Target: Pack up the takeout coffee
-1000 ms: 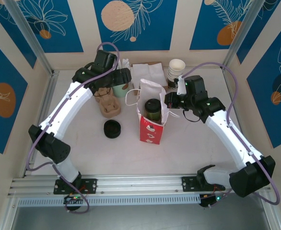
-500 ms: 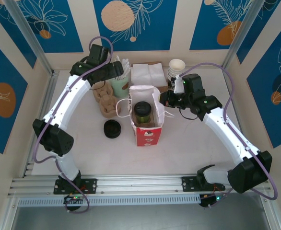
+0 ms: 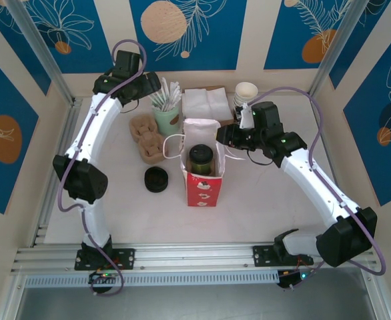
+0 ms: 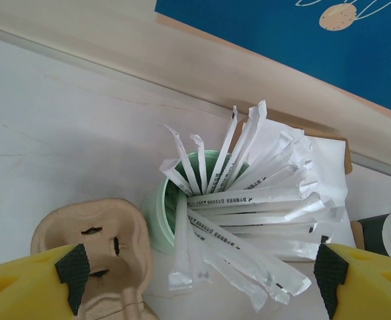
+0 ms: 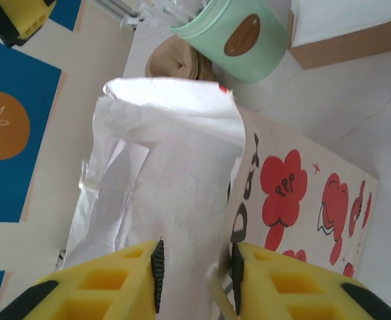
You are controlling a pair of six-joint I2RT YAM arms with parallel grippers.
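The takeout coffee (image 3: pixel 200 158), an olive-green cup with a black lid, stands inside the upright red paper bag (image 3: pixel 202 190) at the table's middle. My right gripper (image 3: pixel 224 137) is at the bag's upper right rim. In the right wrist view the bag's wall (image 5: pixel 295 193) and its white inner fold run between the gripper's (image 5: pixel 195 277) pads, which are opening. My left gripper (image 3: pixel 157 89) hangs at the back left, open and holding nothing, above the mint-green cup of white sticks (image 4: pixel 157 213). The coffee is hidden in both wrist views.
A brown pulp cup carrier (image 3: pixel 149 137) lies left of the bag, and a black round disc (image 3: pixel 157 179) lies in front of it. White napkins in a box (image 3: pixel 205 103) and stacked white cups (image 3: pixel 245 93) stand along the back wall.
The bag has shifted left with my right gripper and stands straighter. My left arm has drawn back and left, off the carrier, uncovering the stick cup.
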